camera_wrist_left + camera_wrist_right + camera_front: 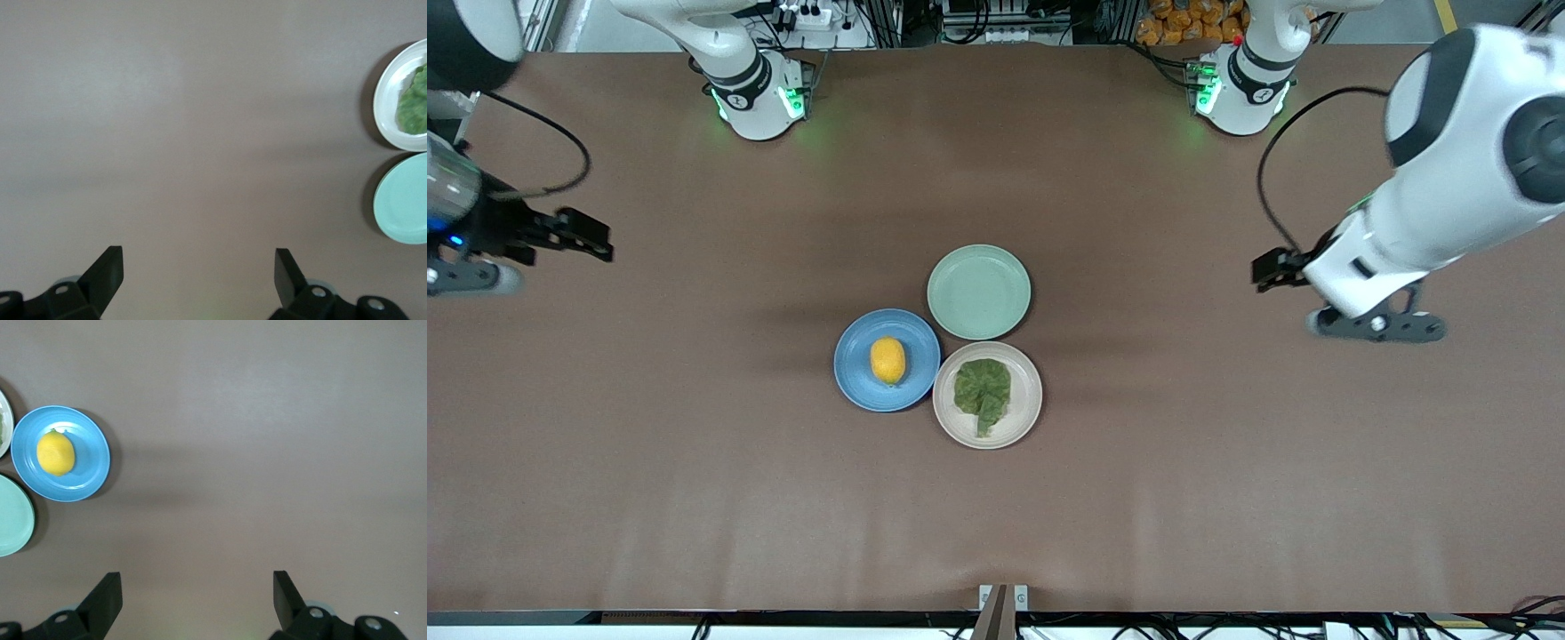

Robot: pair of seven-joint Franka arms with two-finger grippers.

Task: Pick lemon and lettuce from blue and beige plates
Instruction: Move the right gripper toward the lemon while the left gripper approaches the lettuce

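A yellow lemon (pixel 887 360) lies on the blue plate (pixel 849 373) near the table's middle. A crinkled green lettuce leaf (pixel 983 388) lies on the beige plate (pixel 1024 411), which touches the blue plate. My left gripper (pixel 1378 325) is open and empty, up over bare table toward the left arm's end. My right gripper (pixel 463 277) is open and empty over the right arm's end. The left wrist view shows the gripper (pixel 198 250) with the lettuce (pixel 415 107) and beige plate (pixel 387 113) at its edge. The right wrist view shows the gripper (pixel 197 573), lemon (pixel 55 453) and blue plate (pixel 93 463).
An empty pale green plate (pixel 978 292) sits farther from the front camera, touching both other plates. It also shows in the left wrist view (pixel 403 200) and the right wrist view (pixel 12 520). Brown table surface (pixel 694 462) surrounds the plates.
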